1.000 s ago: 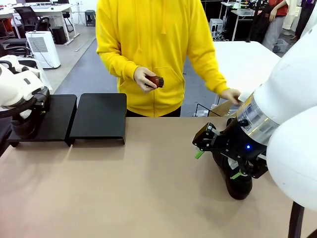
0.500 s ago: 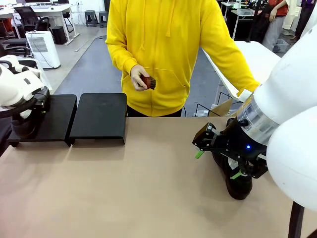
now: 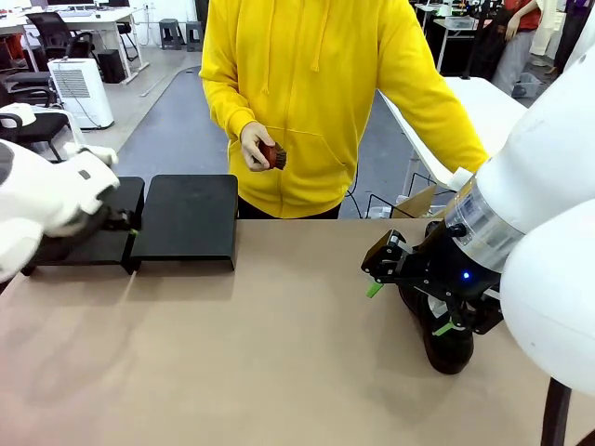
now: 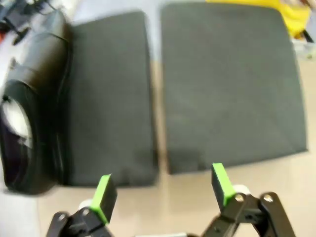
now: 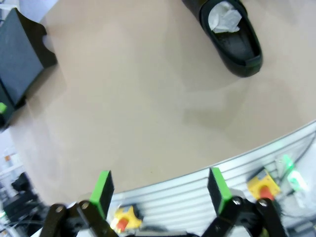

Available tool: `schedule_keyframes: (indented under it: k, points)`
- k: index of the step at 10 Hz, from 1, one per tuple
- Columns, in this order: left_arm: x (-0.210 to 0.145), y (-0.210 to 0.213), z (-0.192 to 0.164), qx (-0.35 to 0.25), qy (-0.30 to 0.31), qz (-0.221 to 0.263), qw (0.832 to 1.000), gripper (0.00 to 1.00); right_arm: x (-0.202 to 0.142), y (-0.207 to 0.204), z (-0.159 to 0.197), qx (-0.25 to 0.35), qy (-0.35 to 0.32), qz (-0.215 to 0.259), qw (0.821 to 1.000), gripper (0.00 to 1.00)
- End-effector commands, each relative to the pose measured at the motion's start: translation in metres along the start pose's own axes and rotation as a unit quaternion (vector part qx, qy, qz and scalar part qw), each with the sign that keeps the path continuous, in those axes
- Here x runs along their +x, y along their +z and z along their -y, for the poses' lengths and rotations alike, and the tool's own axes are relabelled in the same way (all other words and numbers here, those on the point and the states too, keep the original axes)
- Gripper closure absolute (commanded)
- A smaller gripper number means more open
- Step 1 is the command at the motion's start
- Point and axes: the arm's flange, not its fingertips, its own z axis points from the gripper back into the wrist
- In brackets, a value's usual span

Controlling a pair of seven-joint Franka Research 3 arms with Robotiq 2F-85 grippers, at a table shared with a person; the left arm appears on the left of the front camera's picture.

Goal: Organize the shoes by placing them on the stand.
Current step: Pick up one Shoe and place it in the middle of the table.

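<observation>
Open-plan lab office: white desks (image 3: 469, 116), swivel chairs (image 3: 51, 32), grey floor (image 3: 163, 121).

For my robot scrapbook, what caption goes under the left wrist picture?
Open jaws hover above the black two-section stand, a glossy black shoe on one end.

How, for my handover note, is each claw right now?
Left claw: open, holding nothing.
Right claw: open, holding nothing.

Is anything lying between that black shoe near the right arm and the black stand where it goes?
Nothing visible lies on the table between the shoe and the stand, whose right section is bare. The left gripper, fingers open, hangs by the stand's front edge, and another shoe sits on the left section.
</observation>
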Motion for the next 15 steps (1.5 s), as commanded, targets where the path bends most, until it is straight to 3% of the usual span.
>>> schedule_keyframes:
  k: [1, 3, 5, 6, 7, 10, 11, 12, 15]
  points:
    - [0.033, 0.104, -0.04, -0.065, -0.016, -0.087, 0.994, 0.0, 0.0, 0.0, 0.0, 0.0, 0.0, 0.0, 1.0, 0.0]
    - [0.034, 0.118, -0.049, -0.103, -0.023, -0.116, 0.988, 0.0, -0.009, 0.02, -0.006, -0.028, 0.101, 0.016, 0.994, 0.0]
    - [0.04, 0.123, -0.056, -0.106, 0.003, -0.094, 0.99, 0.0, 0.008, 0.027, -0.01, -0.065, 0.186, 0.021, 0.98, 0.0]
    - [0.043, 0.122, -0.06, -0.104, 0.013, -0.092, 0.99, 0.0, 0.02, 0.025, -0.016, -0.071, 0.219, 0.0, 0.973, 0.0]
    - [0.019, 0.091, -0.003, -0.134, -0.007, -0.097, 0.986, 0.0, -0.009, 0.02, -0.007, -0.046, 0.137, 0.014, 0.989, 0.0]
    - [0.019, 0.091, -0.003, -0.134, -0.007, -0.097, 0.986, 0.0, -0.009, 0.02, -0.007, -0.046, 0.137, 0.014, 0.989, 0.0]
    - [0.019, 0.091, -0.003, -0.134, -0.007, -0.097, 0.986, 0.0, -0.004, 0.022, -0.009, -0.056, 0.158, 0.008, 0.986, 0.0]
    - [0.019, 0.091, -0.003, -0.134, -0.007, -0.097, 0.986, 0.0, 0.005, 0.016, -0.008, -0.102, 0.215, 0.019, 0.971, 0.0]
    - [0.019, 0.091, -0.003, -0.134, -0.007, -0.097, 0.986, 0.0, 0.054, -0.025, -0.003, -0.119, 0.293, -0.032, 0.948, 0.0]
